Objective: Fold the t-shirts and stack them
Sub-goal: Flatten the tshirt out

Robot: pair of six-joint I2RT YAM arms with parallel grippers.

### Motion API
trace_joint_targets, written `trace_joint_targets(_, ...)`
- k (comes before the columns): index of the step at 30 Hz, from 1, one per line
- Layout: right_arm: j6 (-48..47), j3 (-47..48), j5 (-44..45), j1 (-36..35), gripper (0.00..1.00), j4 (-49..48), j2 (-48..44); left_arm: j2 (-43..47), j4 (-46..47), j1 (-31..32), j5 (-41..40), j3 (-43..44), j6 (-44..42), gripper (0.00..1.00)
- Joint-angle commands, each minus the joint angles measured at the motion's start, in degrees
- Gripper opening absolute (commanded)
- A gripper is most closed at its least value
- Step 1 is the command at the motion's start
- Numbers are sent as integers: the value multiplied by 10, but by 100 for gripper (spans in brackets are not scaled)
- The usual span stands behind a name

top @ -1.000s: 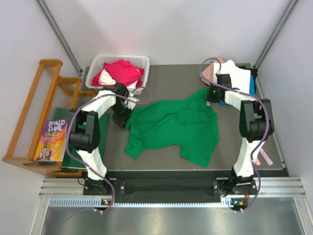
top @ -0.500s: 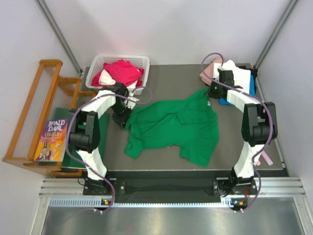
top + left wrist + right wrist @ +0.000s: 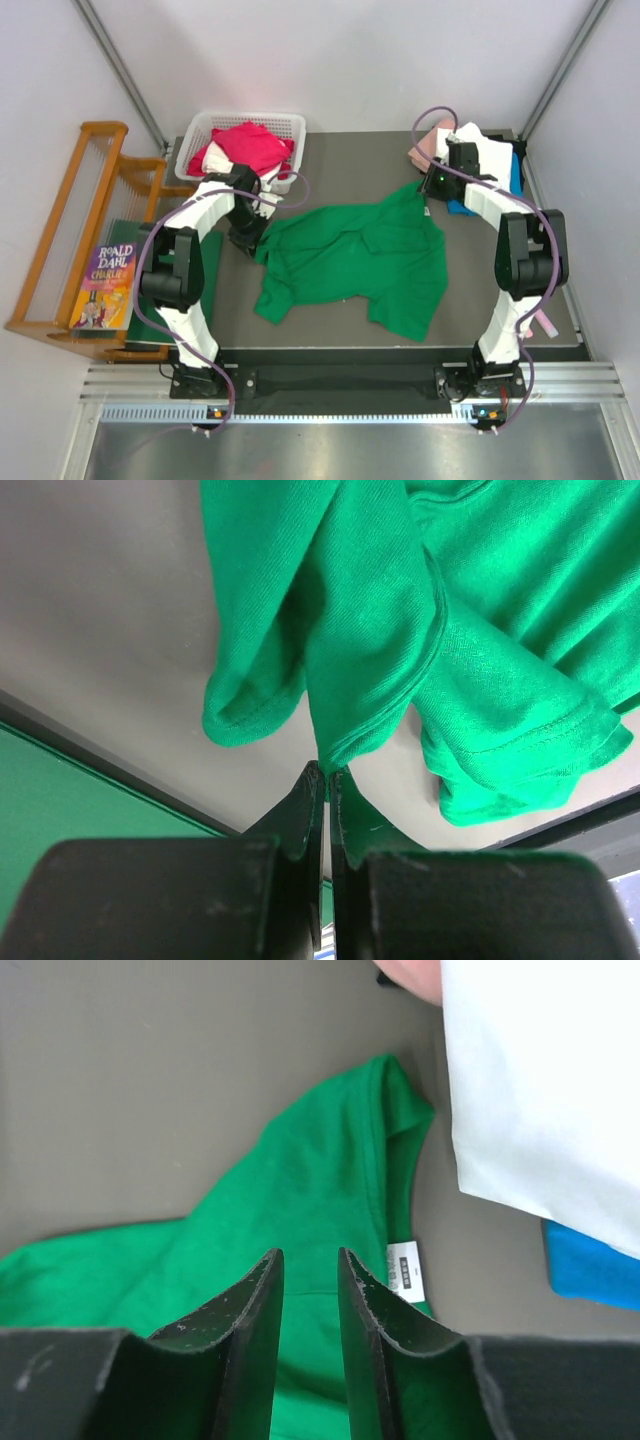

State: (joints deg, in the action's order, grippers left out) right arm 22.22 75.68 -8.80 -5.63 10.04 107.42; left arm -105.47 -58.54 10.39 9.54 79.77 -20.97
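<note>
The green shirt [image 3: 360, 265] lies crumpled in the middle of the table [image 3: 350, 165]. The left tool [image 3: 325, 772], clamped on a thin fold at the shirt's 9 o'clock edge, may lose it under a pull. The right tool [image 3: 310, 1260], narrowly parted and empty at 1 o'clock, could snag the white shirt [image 3: 540, 1080].

Looks like a robotics lab test cell. Walled with plain white panels [image 3: 350, 60] and metal struts [image 3: 118, 68] around a grey table [image 3: 350, 165]. Fitted with a left arm [image 3: 175, 270] and right arm [image 3: 525, 260] bolted to a slotted rail [image 3: 340, 412]. Staged with props: basket [image 3: 240, 117], wooden rack [image 3: 60, 230], children's book [image 3: 105, 285].
</note>
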Motion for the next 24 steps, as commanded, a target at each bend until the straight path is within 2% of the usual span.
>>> trace_joint_targets(1, -2, -10, 6, -5, 29, -12, 17, 33, 6, -3, 1, -3, -8, 0)
trace_joint_targets(16, -2, -11, 10, -2, 27, -13, 57, 31, 4, -3, 7, -6, -7, 0)
trace_joint_targets(24, -4, -17, 15, 8, 30, -13, 54, 29, 7, -3, 14, -11, -6, 0)
